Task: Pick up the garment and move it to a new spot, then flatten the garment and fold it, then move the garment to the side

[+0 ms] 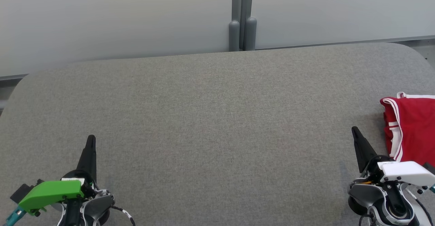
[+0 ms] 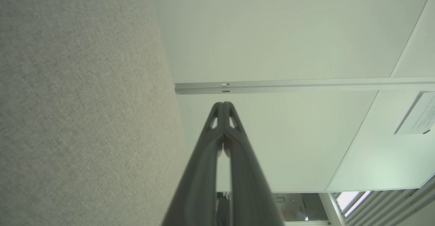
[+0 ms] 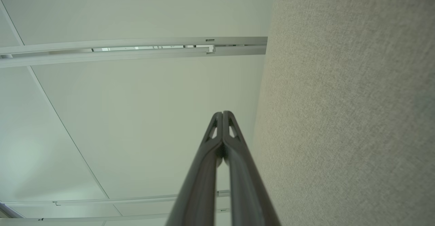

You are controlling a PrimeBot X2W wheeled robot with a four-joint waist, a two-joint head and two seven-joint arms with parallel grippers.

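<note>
Both hands, the left hand (image 1: 91, 138) and the right hand (image 1: 354, 129), are pinched shut on nothing over the grey fabric worktop (image 1: 217, 117) — while the red white-trimmed garment (image 1: 411, 131) lies by its right edge, apparently folded and set aside.

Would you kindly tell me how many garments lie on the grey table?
1: a red garment with white stripes on the table, at its right side, beside the right tool. It is cut off by the head view's edge, so more may lie unseen.
</note>
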